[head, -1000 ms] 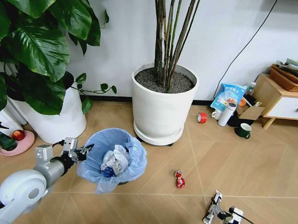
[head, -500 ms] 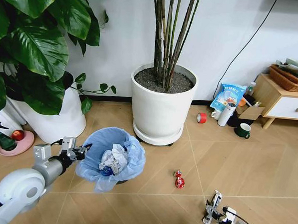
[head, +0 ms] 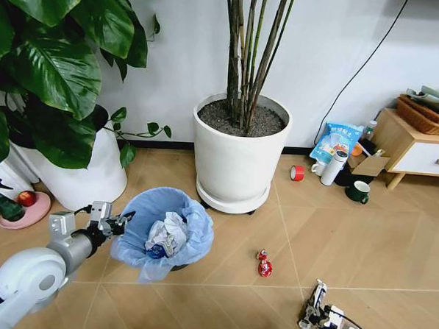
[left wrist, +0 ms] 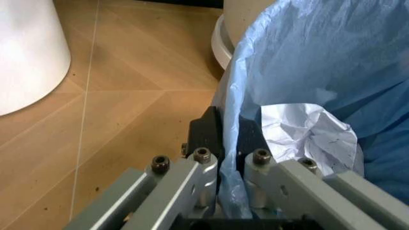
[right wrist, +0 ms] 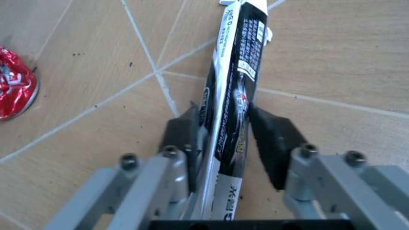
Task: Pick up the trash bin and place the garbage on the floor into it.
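Left end effector (head: 125, 221) was clamped on the near-left rim of the trash bin (head: 164, 232); in the left wrist view its dark pads (left wrist: 206, 129) pinched the light-blue bag and rim between them. The bin sat on the floor (head: 363, 238) in front of the big white plant pot (head: 238, 154), slightly to its left, with crumpled white paper (head: 168, 232) and a bit of blue wrapper inside. I saw the right end effector (head: 315, 309) low at the bottom right of the head view, just above the floor, and in the right wrist view its fingers (right wrist: 182, 139) were closing on a long flat black-and-white wrapper (right wrist: 233, 96) edge-on between the pads. A red crushed can (head: 263, 264) lay on the floor between the bin and the right end effector, apart from both; it also showed at the edge of the right wrist view (right wrist: 14, 84). A red tape roll (head: 298, 172) lay farther back, near the low wooden cabinet (head: 412, 149).
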